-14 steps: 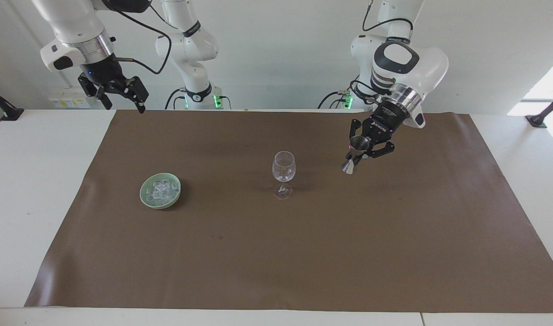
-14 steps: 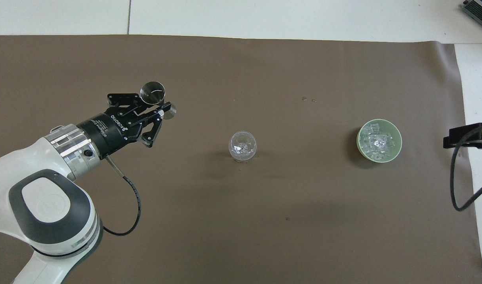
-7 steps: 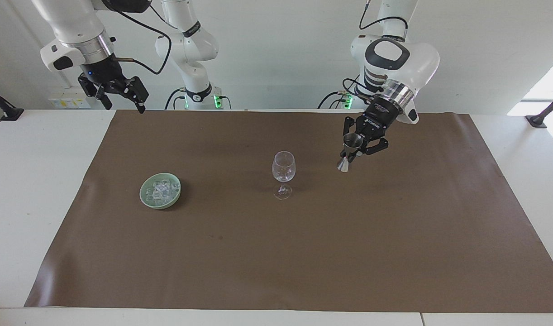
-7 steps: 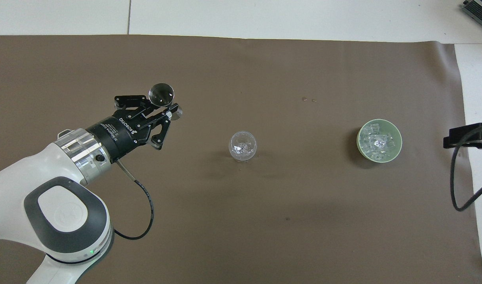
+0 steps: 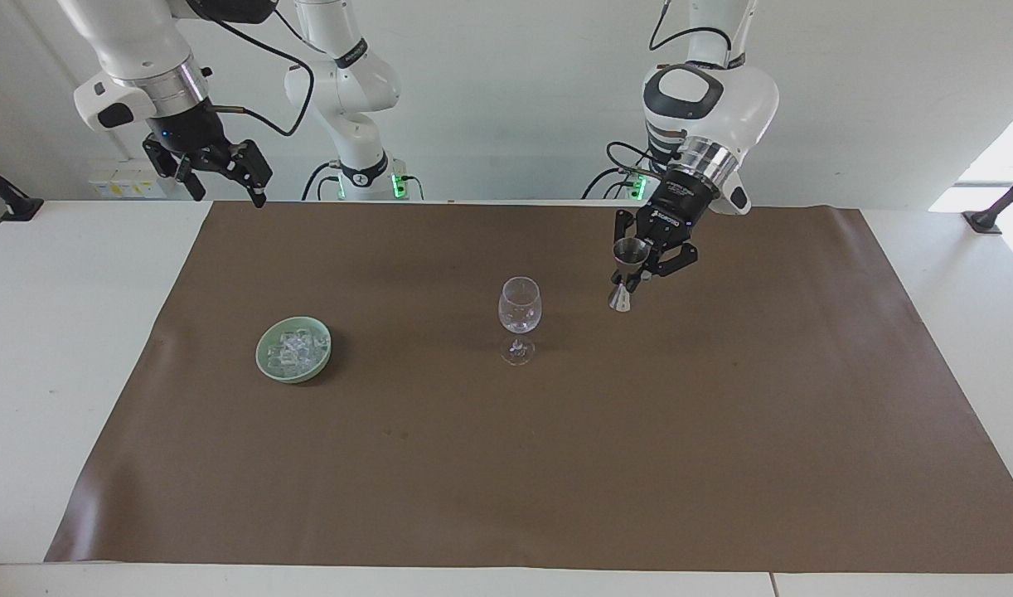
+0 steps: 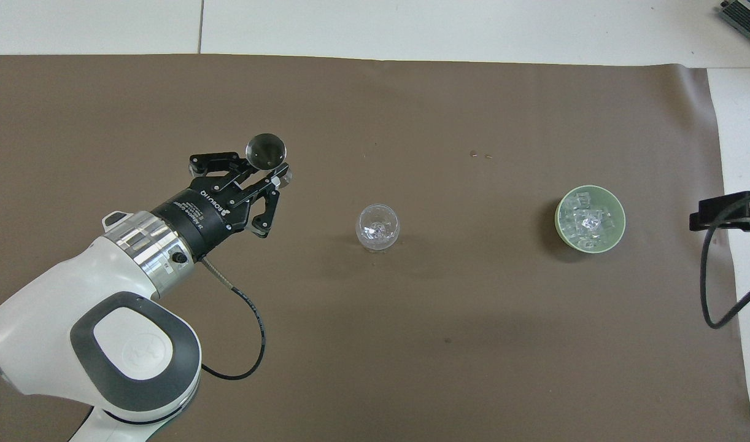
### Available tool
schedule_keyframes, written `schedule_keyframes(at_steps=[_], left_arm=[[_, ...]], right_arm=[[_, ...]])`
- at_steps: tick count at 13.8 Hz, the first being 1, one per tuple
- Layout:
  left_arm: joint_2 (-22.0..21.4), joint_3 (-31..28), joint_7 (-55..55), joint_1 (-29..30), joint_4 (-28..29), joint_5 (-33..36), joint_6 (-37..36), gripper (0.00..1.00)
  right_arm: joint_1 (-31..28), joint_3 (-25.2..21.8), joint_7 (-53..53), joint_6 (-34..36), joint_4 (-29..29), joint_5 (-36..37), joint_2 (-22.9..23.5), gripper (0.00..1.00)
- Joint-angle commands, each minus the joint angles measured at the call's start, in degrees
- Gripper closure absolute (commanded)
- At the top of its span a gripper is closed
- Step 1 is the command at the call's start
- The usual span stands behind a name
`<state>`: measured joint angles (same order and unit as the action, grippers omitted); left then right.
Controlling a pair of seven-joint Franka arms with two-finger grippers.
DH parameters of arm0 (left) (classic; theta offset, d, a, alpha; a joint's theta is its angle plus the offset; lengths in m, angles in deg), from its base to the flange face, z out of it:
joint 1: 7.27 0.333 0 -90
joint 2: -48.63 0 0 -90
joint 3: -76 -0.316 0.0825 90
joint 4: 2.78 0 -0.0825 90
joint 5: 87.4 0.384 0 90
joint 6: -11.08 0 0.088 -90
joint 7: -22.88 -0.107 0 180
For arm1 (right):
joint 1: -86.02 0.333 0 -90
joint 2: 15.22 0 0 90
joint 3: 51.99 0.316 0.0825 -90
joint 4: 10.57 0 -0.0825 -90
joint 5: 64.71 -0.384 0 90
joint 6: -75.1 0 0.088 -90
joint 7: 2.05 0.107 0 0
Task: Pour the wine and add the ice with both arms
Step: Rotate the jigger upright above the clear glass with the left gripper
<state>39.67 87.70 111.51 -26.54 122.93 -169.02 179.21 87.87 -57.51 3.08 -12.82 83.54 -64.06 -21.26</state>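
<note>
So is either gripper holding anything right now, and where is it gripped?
The left gripper holds a metal jigger by its narrow waist, up over the brown mat. The right gripper is open and empty, waiting.

i see a white worktop (image 5: 75,348) under a brown mat (image 5: 556,464) that covers most of it. two tiny specks (image 6: 480,155) lie on the mat. a dark clamp mount (image 5: 1000,207) stands at each end. wall sockets (image 5: 125,184) show low on the wall.
</note>
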Motion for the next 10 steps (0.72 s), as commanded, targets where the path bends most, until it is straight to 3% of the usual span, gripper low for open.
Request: schedule_keyframes(at_steps=[1,10], left_arm=[[-0.71,2.61,-0.39,-0.87,0.33,-0.39,5.35,1.00],[-1.24,7.11,-5.14,-1.83,0.42,-0.39,12.39,1.00]], right_arm=[[-0.62,0.25,-1.80,-0.06,0.90,-1.35,-0.90,0.00],[-0.62,0.25,-1.80,-0.06,0.90,-1.35,-0.90,0.00]])
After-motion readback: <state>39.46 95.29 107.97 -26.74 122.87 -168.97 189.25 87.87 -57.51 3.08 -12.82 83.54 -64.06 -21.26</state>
